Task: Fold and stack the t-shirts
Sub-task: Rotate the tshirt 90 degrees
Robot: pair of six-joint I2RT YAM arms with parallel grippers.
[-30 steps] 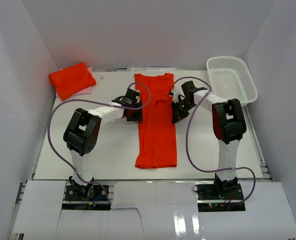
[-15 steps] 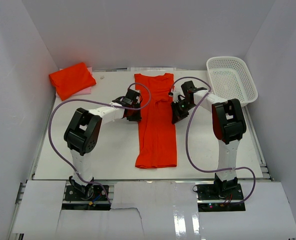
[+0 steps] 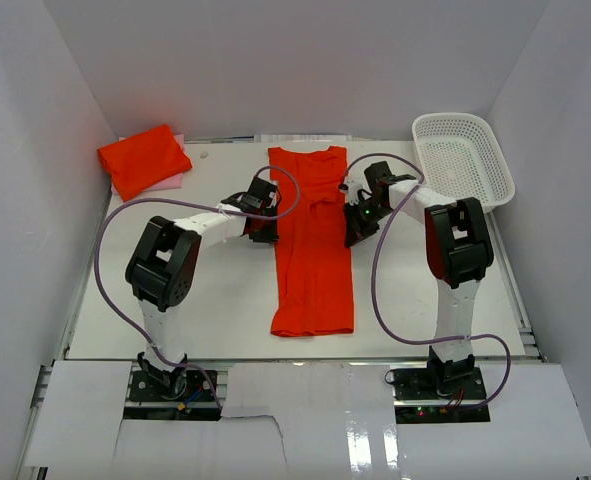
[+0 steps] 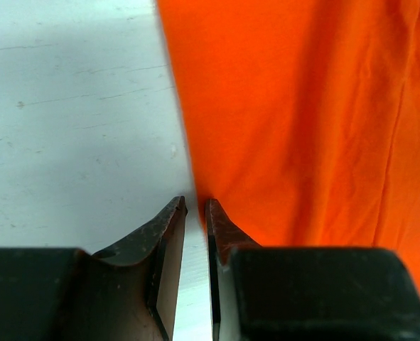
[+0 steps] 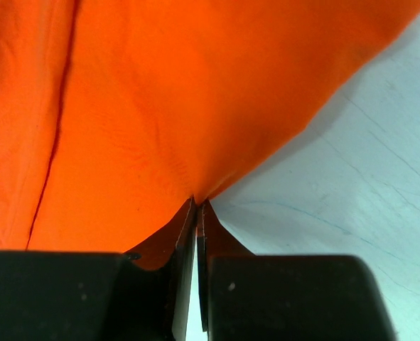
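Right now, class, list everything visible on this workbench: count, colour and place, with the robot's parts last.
long orange-red fabric t-shirt: one, orange-red, table centre, lying lengthwise
folded orange-red fabric t-shirt: one, orange-red, far left corner, on the pink sheet
pink sheet: one, pale pink, under the folded t-shirt
white plastic mesh basket: one, white, far right corner
white table: one, white, beneath everything
left gripper: one, black, at long t-shirt's left edge
right gripper: one, black, pinching its right edge

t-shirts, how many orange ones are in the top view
2. A folded t-shirt sits at the far left corner on a pink item; a long narrow t-shirt lies lengthwise in the middle. The folded pile may hide more.
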